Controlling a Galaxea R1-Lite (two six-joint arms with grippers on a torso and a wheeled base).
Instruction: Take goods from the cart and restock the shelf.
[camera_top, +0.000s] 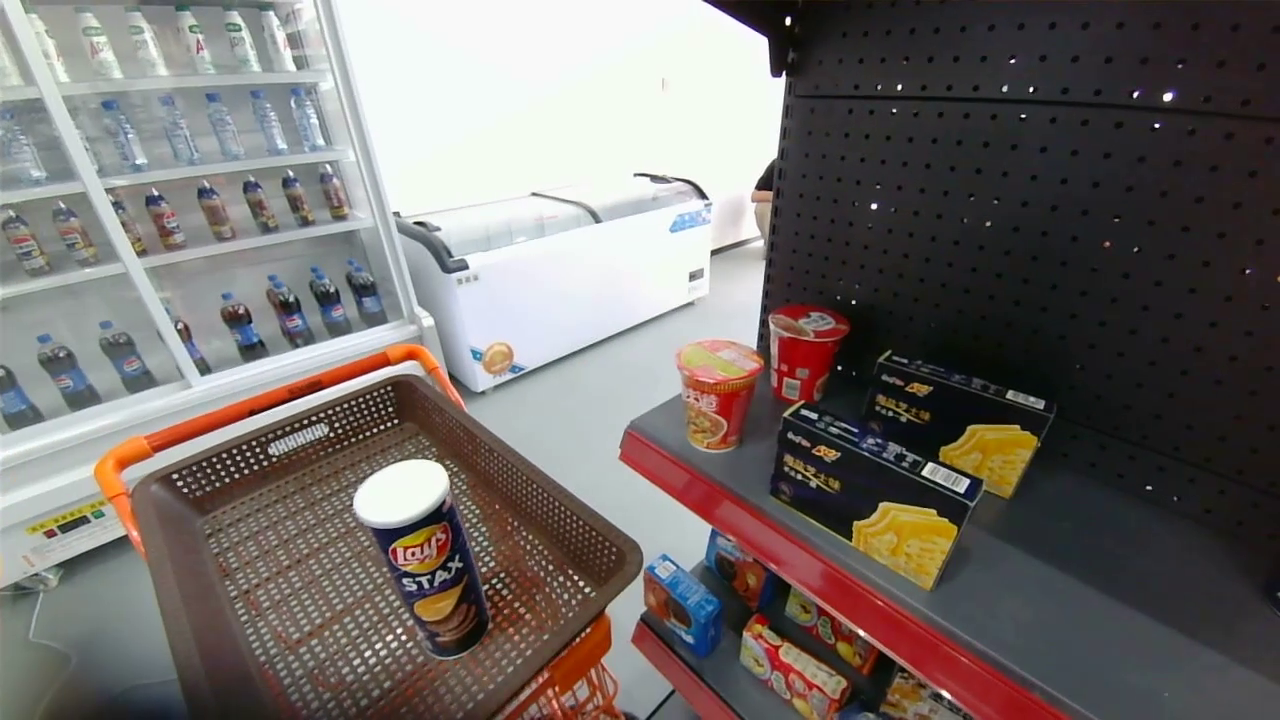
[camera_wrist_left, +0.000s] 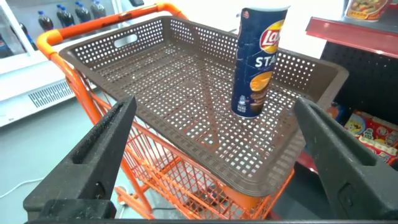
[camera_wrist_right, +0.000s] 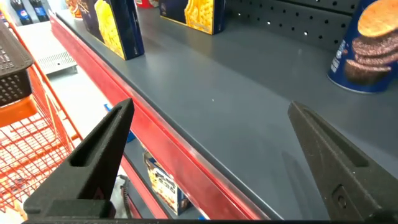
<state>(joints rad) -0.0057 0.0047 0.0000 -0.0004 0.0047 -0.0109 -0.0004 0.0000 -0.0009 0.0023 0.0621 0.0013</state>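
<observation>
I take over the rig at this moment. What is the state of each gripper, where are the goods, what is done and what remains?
Left gripper: open, empty, over the cart basket, facing the chips can.
Right gripper: open, empty, over the shelf.
Done: one blue can stands on the shelf.
Left: the chips can stands upright in the basket; grasp it and shelve it.
</observation>
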